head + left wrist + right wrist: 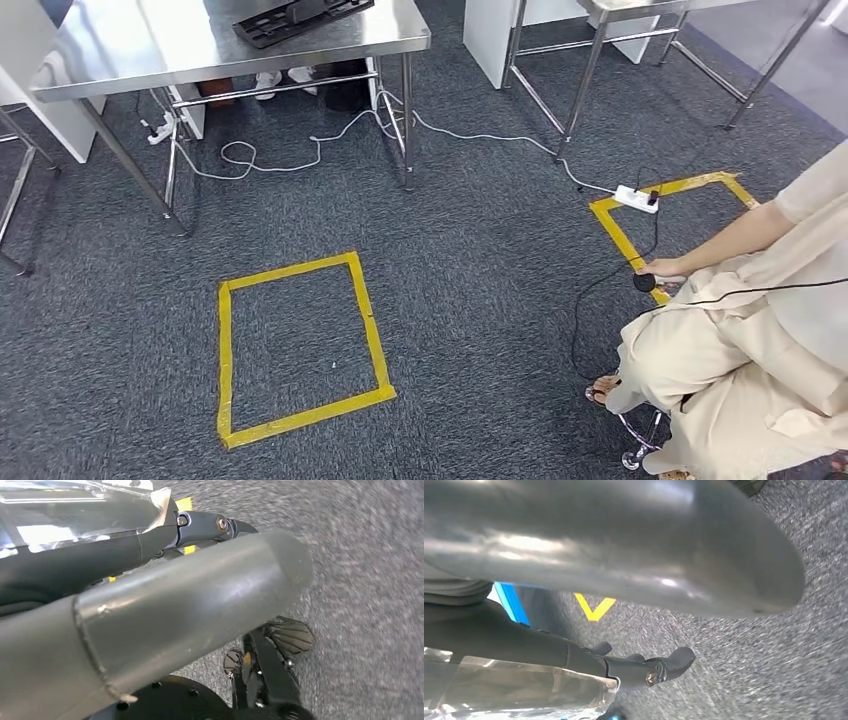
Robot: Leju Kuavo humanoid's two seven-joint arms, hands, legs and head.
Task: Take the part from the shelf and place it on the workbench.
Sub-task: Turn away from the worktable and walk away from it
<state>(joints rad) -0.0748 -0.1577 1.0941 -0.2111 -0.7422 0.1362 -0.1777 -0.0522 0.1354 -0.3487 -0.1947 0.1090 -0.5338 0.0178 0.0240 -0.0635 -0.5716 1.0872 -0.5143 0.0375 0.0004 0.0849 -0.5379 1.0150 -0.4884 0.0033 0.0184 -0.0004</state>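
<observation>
Left robot hand (175, 605), right robot hand (624, 545) (grip unclear); head view adds workbench (150, 40).

A lab or test workshop, going by the fittings: stainless-steel surfaces (250, 45) on metal legs stand on grey office carpet (480, 270), yellow tape squares (295, 345) mark out spots on the floor, and a white cable (330, 140) trails under the surface to a power strip (635, 197). A person in beige (760, 330) sits nearby.
</observation>
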